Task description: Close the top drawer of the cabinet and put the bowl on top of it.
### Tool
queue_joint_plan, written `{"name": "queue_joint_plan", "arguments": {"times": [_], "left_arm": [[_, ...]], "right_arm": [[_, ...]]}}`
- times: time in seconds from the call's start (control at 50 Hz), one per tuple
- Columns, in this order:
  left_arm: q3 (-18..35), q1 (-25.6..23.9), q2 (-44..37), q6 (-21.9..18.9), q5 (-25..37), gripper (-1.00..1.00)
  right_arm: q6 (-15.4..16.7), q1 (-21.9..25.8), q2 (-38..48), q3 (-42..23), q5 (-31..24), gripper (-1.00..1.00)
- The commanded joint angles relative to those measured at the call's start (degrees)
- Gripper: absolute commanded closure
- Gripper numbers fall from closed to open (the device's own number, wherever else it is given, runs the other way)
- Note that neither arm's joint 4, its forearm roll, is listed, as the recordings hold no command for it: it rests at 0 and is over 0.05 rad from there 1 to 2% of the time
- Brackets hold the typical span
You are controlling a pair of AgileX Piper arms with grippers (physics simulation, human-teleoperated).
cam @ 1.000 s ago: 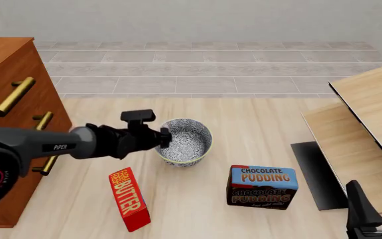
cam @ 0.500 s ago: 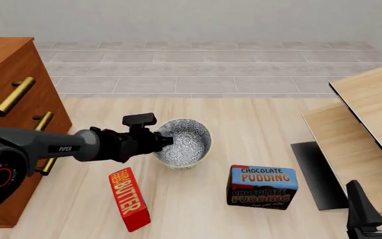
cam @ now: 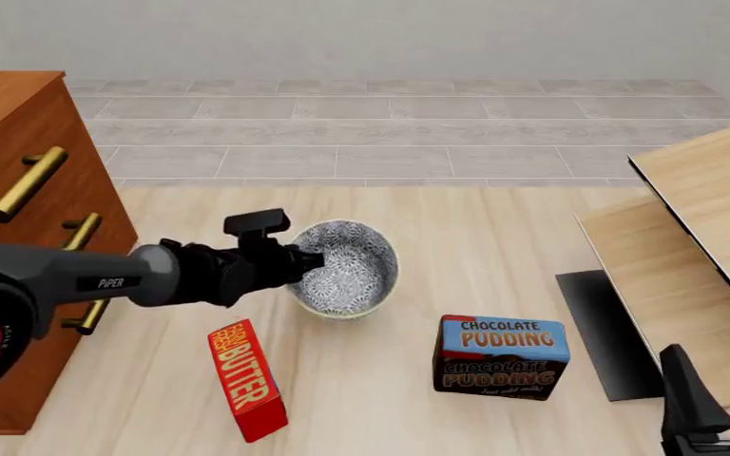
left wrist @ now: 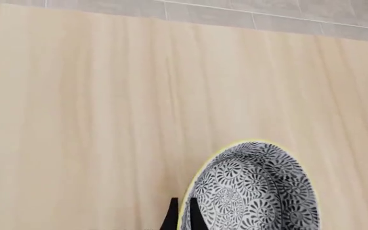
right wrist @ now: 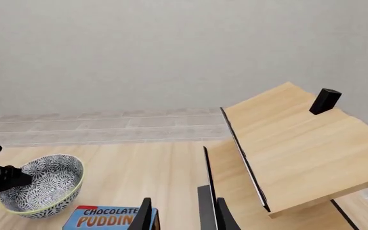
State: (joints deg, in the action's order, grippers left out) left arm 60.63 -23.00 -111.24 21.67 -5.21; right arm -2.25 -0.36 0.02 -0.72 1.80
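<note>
**Left wrist view.** The bowl (left wrist: pixel 251 189) sits right at the camera's near edge, its patterned inside facing you. Two dark fingertips (left wrist: pixel 170 219) straddle its rim — one outside, one just inside the wall — so your left gripper (left wrist: pixel 182 219) is pinched on the bowl's near edge. Bare pale table (left wrist: pixel 94 105) fills the rest.

**Front view.** Your left gripper (cam: pixel 304 261) holds the bowl (cam: pixel 343 268) at the bowl's 9 o'clock rim, and the bowl looks tipped, its mouth turned partly toward the arm. The cabinet (cam: pixel 16 237) stands at 9 o'clock from the bowl, its top higher than the gripper; the top drawer (cam: pixel 16 185) shows its brass handle, and whether it is fully shut cannot be told from this angle. The coming move, in my judgement, is up and toward 9 o'clock. The butter box (cam: pixel 246 379) lies at 7 o'clock of the bowl, the pudding box (cam: pixel 502 356) at 4 o'clock.

**Right wrist view.** Your right gripper (right wrist: pixel 178 215) is parted and empty — well apart from the bowl (right wrist: pixel 41 184), which only the left arm reaches.
</note>
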Motion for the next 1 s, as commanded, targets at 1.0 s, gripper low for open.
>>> {"name": "queue_joint_plan", "arguments": {"times": [1.0], "left_arm": [[1.8,5.3,27.5,0.3,20.5,1.00]], "right_arm": [[0.8,0.4,0.0,-0.2,0.0,-1.00]]}}
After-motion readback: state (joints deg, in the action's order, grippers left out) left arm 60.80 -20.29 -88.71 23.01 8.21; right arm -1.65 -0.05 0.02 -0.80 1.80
